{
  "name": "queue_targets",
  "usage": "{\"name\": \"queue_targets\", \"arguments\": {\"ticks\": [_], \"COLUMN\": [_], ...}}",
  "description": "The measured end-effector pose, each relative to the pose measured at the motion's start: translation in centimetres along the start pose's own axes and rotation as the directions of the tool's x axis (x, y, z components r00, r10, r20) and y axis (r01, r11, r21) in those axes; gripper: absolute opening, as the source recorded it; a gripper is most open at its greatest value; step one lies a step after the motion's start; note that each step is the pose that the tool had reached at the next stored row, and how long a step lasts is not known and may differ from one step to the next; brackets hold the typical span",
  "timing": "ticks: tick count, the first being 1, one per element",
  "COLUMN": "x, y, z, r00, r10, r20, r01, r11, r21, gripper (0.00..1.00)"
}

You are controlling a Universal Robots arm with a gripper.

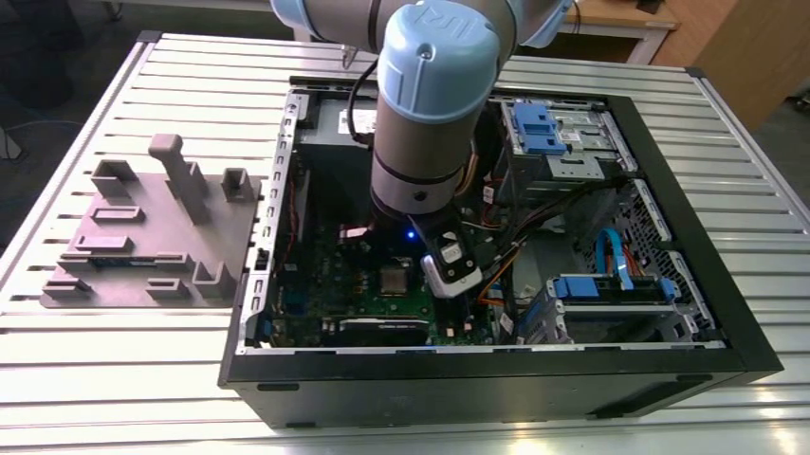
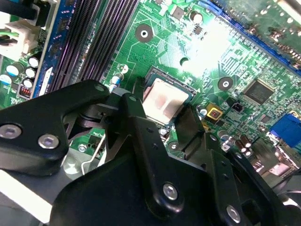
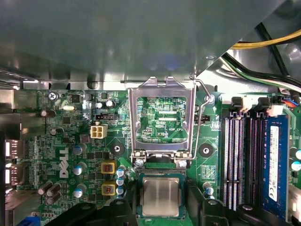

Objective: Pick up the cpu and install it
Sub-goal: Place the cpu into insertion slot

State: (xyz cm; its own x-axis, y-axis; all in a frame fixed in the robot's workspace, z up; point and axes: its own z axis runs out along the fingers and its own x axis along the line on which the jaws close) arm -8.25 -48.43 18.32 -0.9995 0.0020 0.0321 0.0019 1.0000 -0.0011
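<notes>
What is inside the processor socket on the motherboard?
The cpu lies flat in the socket, shiny top up, with the hinged metal frame swung open. Whatever lies beneath the cpu is covered.

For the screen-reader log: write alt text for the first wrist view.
A square silver cpu lies flat in its socket on a green motherboard, with the metal retention frame hinged open beside it. Black memory slots run alongside.
</notes>
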Motion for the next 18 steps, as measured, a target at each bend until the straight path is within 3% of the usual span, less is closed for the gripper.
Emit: {"name": "queue_targets", "arguments": {"ticks": [1,7,18], "x": [-0.02,-0.02,0.05], "y": [0.01,0.01,0.00], "z": [0.02,-0.06,-2.01], "r00": [1.0000,1.0000,1.0000], "r10": [0.000,0.000,0.000], "r20": [0.0005,0.0006,-0.0023], "r01": [0.000,0.000,0.000], "r11": [1.0000,1.0000,1.0000], "r21": [-0.0002,-0.0009,-0.0003], "gripper": [0.53,0.53,0.52]}}
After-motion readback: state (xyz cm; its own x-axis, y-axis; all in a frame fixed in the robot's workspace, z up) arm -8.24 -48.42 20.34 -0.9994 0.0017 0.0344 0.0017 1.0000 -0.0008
